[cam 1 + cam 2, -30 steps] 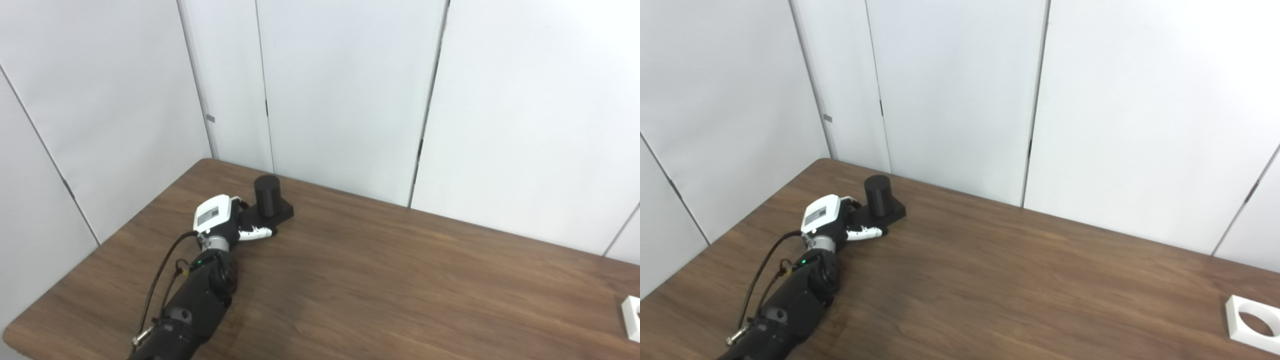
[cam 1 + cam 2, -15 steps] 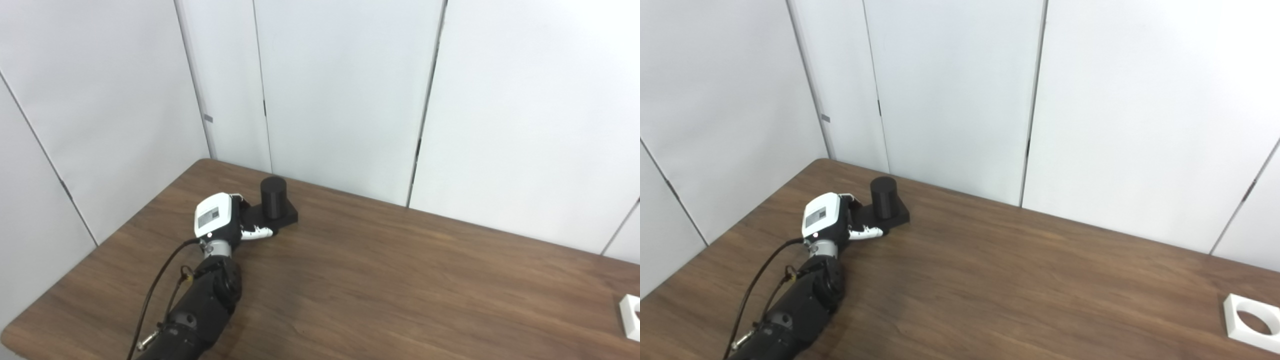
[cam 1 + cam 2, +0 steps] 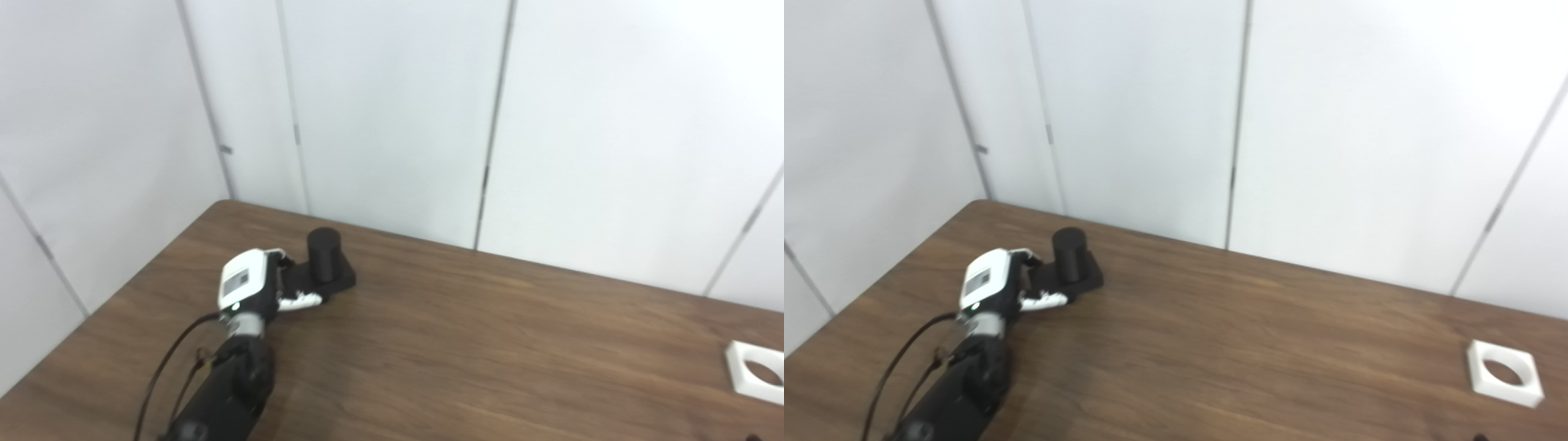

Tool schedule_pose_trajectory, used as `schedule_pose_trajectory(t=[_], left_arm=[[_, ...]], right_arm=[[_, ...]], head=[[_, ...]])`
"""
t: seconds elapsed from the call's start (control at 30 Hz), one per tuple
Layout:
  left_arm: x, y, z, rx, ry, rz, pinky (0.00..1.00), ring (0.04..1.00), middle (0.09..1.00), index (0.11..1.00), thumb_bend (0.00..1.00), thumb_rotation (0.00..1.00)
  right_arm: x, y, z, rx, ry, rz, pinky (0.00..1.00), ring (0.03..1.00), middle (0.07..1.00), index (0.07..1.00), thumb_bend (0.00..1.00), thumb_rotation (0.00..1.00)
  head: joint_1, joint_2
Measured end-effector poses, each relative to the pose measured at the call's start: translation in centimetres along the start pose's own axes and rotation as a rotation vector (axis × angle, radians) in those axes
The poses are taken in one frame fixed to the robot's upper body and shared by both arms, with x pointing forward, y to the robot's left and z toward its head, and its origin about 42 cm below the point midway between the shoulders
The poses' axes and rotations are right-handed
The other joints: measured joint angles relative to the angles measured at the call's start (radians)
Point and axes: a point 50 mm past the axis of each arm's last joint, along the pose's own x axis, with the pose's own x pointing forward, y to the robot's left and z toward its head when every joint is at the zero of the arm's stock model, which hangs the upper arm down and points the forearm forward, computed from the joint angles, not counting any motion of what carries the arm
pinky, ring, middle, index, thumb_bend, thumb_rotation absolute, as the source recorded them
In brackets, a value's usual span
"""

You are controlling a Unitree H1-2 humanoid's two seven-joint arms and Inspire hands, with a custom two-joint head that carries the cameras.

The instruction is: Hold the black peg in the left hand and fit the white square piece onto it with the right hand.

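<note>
Black peg [image 3: 323,254]: short upright cylinder on a flat square base, near the table's [image 3: 465,343] far left corner. Left hand [image 3: 254,288] against the base, fingers [image 3: 301,301] around its near edge. White square piece [image 3: 1503,373] with round hole, flat near right edge; whole only in right eye view. Right hand unseen.

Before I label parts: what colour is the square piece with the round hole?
White; the square piece shows best in the right eye view.
</note>
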Motion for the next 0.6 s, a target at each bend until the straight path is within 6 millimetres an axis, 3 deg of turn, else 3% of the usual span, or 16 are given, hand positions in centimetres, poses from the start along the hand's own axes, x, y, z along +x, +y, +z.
schedule_pose_trajectory(t=[0.17,0.27,0.5,0.6], left_arm=[[-3.3,1.0,1.6,-0.042,-0.079,-0.025,0.71,0.814,0.734,0.485,0.52,0.05],[-5.6,1.3,3.3,-0.057,-0.131,-0.053,0.72,0.817,0.732,0.486,0.52,0.05],[-12.0,0.3,6.9,-0.125,-0.252,-0.151,0.71,0.813,0.722,0.485,0.52,0.05],[-14.2,0.3,7.8,-0.157,-0.283,-0.187,0.71,0.808,0.724,0.485,0.52,0.05]], right_arm=[[0.0,0.2,0.0,0.024,-0.001,0.007,1.0,1.0,0.98,0.979,0.65,1.0],[0.0,0.2,0.1,0.04,-0.002,0.011,1.0,1.0,0.972,0.981,0.63,1.0],[0.1,0.5,0.3,0.044,-0.005,0.018,1.0,1.0,0.972,0.978,0.55,1.0],[0.1,0.6,0.5,0.045,-0.008,0.022,1.0,1.0,0.981,0.984,0.5,1.0]], head=[[-0.02,0.02],[-0.031,0.037],[-0.051,0.065],[-0.086,0.101]])
